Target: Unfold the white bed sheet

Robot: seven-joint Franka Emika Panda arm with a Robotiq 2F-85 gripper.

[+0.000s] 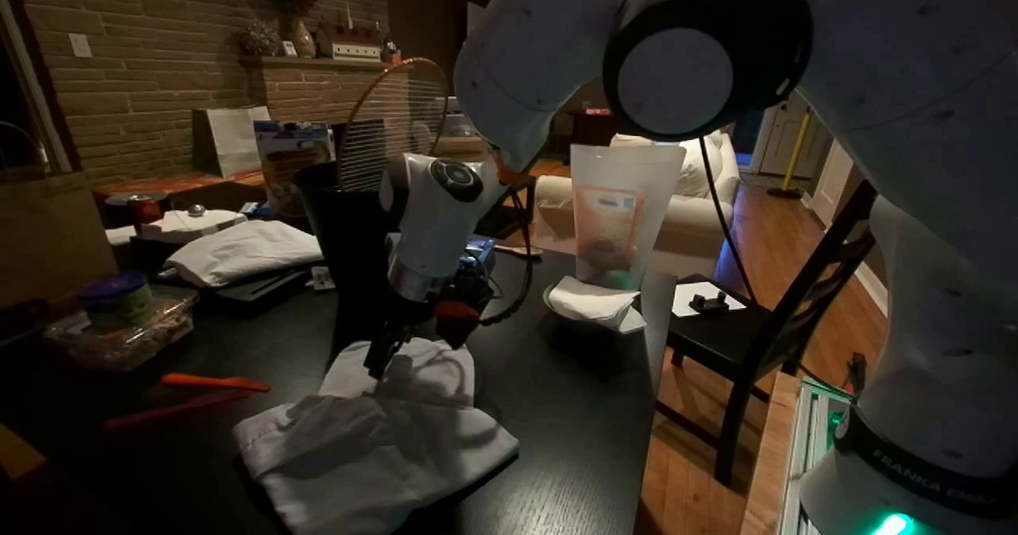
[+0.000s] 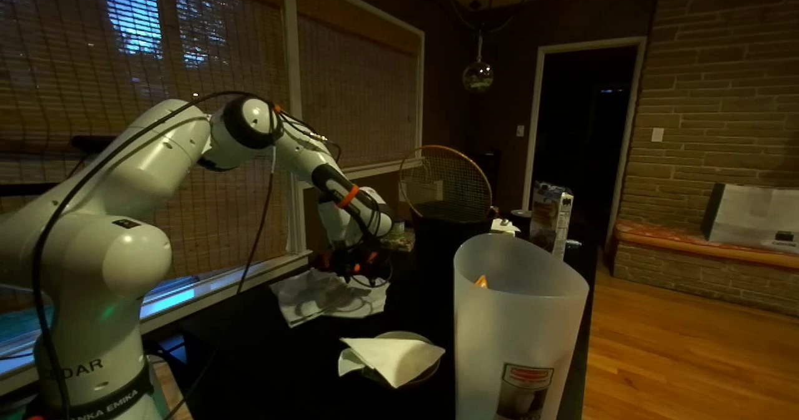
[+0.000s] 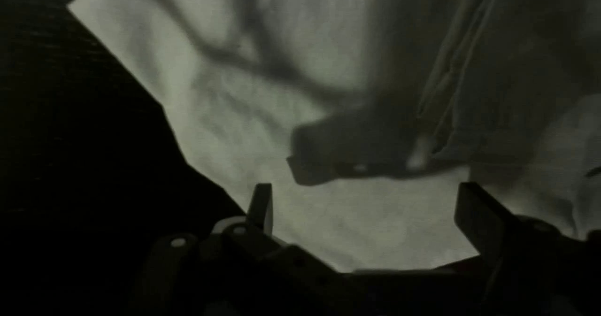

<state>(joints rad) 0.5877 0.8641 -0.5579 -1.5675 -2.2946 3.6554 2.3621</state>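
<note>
The white bed sheet (image 1: 374, 459) lies on the black table, partly spread, with folds and overlapping layers. It also shows in an exterior view (image 2: 324, 298) below my gripper. In the wrist view the sheet (image 3: 235, 119) fills much of the picture, with a corner at upper left and a folded edge at right; the gripper's shadow falls on it. My gripper (image 3: 365, 203) is open, its fingers wide apart with nothing held between them. In both exterior views the gripper (image 1: 387, 354) (image 2: 361, 273) points down over the sheet's far part. Whether the fingertips touch the fabric, I cannot tell.
A plate with a folded white napkin (image 1: 592, 303) stands near a translucent bin (image 2: 518, 307). A black bin (image 1: 326, 241) holds a racket (image 1: 398, 122). An orange knife (image 1: 215, 382) and a clear container (image 1: 119, 336) lie left of the sheet. Another white bundle (image 1: 246, 253) lies behind.
</note>
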